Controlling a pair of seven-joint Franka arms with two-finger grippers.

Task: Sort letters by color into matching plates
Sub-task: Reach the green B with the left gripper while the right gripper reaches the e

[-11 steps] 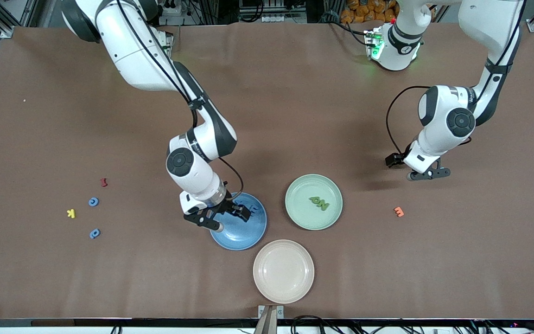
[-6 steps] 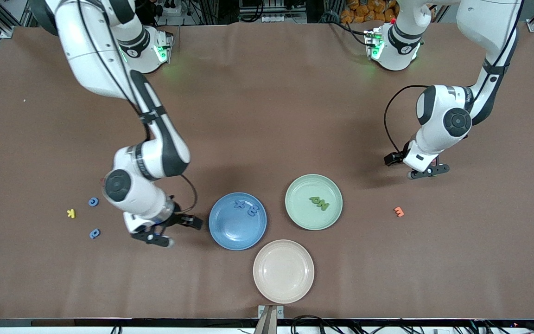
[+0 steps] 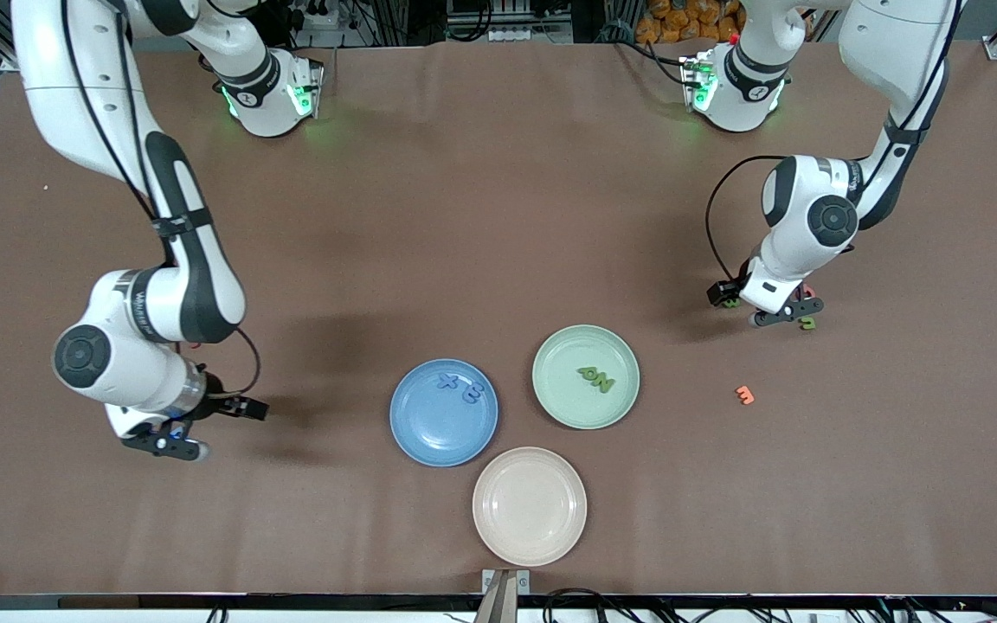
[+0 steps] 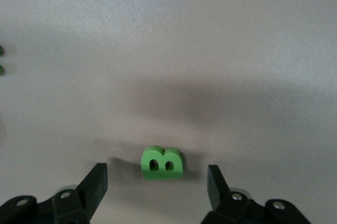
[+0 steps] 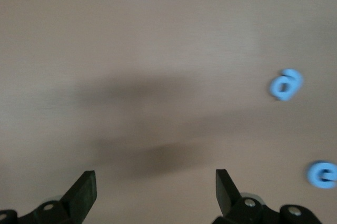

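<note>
The left gripper [image 4: 157, 182] hangs low over the brown table [image 3: 498, 216] near the left arm's end, its fingers [image 4: 96, 181] spread wide with nothing between them yet. A small green foam letter B [image 4: 162, 163] lies flat on the table just ahead of the gap. This looks like the start of a pick-up; the next move calls for going down around the B and squeezing it, then carrying it to the pale green round plate [image 3: 550, 398] (two green letters [image 3: 596, 377] already lie in it).

The right gripper [image 5: 155, 192] is open and empty too, over bare table near two small blue foam letters [image 5: 286, 84]. Those belong in the blue round plate [image 3: 429, 441], beside the green one, where two blue letters [image 3: 461, 388] already lie.
</note>
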